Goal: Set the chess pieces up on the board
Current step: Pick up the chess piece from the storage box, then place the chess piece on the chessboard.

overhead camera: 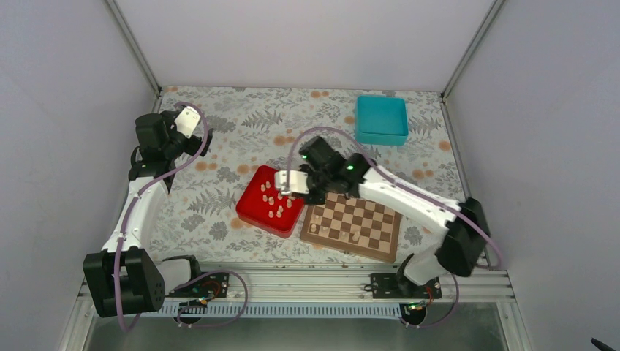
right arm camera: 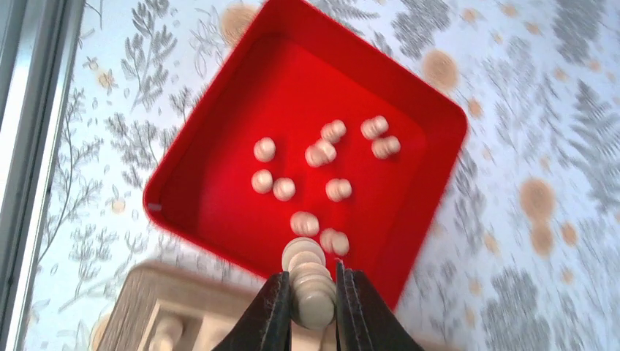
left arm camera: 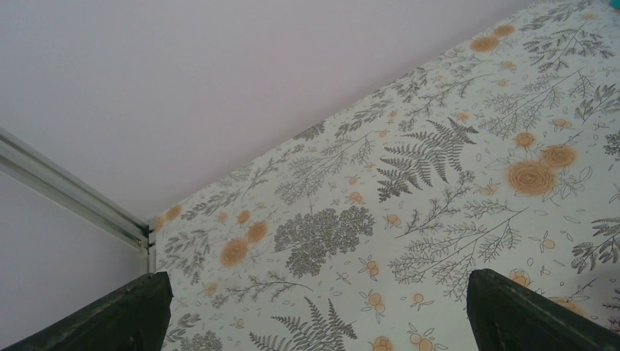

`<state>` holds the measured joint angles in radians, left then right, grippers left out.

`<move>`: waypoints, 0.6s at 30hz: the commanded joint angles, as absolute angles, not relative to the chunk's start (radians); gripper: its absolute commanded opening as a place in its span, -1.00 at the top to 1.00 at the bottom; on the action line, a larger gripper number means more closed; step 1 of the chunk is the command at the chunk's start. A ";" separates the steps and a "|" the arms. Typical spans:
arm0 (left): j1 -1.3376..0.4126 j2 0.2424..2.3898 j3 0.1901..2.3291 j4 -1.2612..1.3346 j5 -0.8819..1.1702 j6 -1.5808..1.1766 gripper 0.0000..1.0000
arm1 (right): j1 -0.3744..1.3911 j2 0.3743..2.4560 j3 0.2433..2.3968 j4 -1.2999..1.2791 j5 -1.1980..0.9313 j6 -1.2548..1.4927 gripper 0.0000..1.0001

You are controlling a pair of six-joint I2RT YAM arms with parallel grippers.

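The right gripper point(right arm camera: 313, 303) hangs over the rim of the red tray point(right arm camera: 190, 139), on the side that faces the board point(overhead camera: 380, 251). Its two dark fingers point(right arm camera: 272, 314) are pressed in close on either side of one pale held piece point(right arm camera: 311, 281), which sits upright between them. The wrist view is blurred, so the kind of piece cannot be told. Just beyond the fingertips, on the tray floor, lie about ten more chess pieces point(right arm camera: 322, 153), loose and scattered, the nearest two just beside the held one. The board lies just beside the tray on its right, turned at an angle to it, with a few pale pieces standing along its near row. On the tray's left and far sides only floral cloth point(overhead camera: 219, 190) shows. A teal box point(overhead camera: 381, 119) stands well apart from the tray, toward the far right. The left gripper point(overhead camera: 186, 121) is also well apart from the tray, up by the far left corner, with its jaws spread wide and nothing between them
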<state>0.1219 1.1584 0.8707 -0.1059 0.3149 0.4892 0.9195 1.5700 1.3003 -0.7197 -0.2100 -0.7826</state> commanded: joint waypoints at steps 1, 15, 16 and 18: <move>0.127 1.137 0.867 -0.086 0.312 0.491 -1.00 | 0.854 1.396 1.182 -0.796 -0.174 -0.732 0.89; 0.128 1.156 0.874 -0.083 0.300 0.483 -1.00 | 0.773 0.999 0.905 -1.037 -0.153 -0.648 0.89; 0.128 1.157 0.871 -0.080 0.297 0.485 -1.00 | 0.767 0.987 0.895 -1.047 -0.164 -0.649 0.89; 0.128 1.161 0.868 -0.077 0.290 0.487 -1.00 | 0.765 0.969 0.865 -1.058 -0.183 -0.655 0.88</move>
